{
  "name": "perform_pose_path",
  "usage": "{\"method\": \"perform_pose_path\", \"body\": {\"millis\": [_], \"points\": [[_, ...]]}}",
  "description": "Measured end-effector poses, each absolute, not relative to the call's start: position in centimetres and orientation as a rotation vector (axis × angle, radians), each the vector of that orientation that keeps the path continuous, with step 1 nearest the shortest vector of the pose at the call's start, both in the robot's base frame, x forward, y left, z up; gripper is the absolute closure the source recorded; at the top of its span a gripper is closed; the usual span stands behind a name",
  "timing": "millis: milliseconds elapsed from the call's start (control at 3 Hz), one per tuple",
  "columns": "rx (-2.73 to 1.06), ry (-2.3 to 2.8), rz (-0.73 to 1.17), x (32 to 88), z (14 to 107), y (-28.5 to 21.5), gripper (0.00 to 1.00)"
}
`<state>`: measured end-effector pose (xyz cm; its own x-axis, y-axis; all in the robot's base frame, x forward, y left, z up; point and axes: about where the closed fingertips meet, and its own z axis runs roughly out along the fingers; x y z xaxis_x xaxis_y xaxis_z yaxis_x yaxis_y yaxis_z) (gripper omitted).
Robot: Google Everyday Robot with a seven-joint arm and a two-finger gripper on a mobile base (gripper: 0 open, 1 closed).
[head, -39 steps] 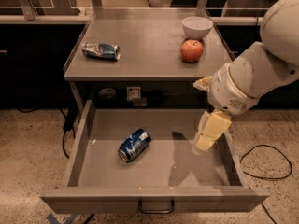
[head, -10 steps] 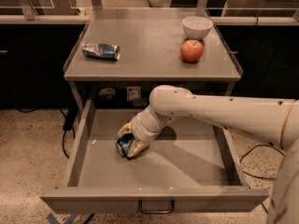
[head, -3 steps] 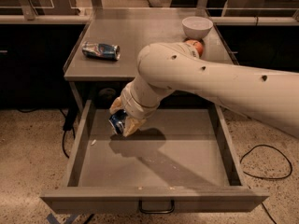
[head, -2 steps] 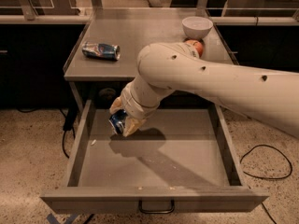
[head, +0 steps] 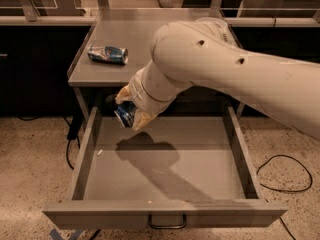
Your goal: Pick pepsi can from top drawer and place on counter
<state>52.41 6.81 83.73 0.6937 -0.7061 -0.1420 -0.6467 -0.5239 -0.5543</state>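
Observation:
My gripper (head: 129, 110) is shut on the pepsi can (head: 124, 115), a deep-blue can with a silver end, and holds it in the air above the back left of the open top drawer (head: 165, 164). The can hangs just below the front edge of the counter (head: 115, 54). The drawer floor under it is bare, with the arm's shadow on it. My large white arm (head: 225, 69) crosses the view from the right and hides the right half of the counter.
A crushed silver-blue can (head: 107, 54) lies on the counter's left side. A white bowl (head: 212, 21) peeks out behind the arm at the back. A black cable (head: 282, 174) lies on the floor to the right. The drawer's dark handle (head: 167, 223) faces front.
The can has left the drawer floor and risen in my gripper. Over the last second it has moved slightly up, nearer the counter's front edge.

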Motion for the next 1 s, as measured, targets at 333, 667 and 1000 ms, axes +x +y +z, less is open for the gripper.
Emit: {"method": "perform_pose_path", "body": {"millis": [333, 667, 1000], "points": [[-2.297, 0.94, -0.249, 52.2, 89.4, 6.4, 1.0], [-2.274, 0.846, -0.322, 53.3, 93.2, 6.3, 1.0], [-2.28, 0.761, -0.387, 57.4, 96.6, 6.8, 1.0]]}}
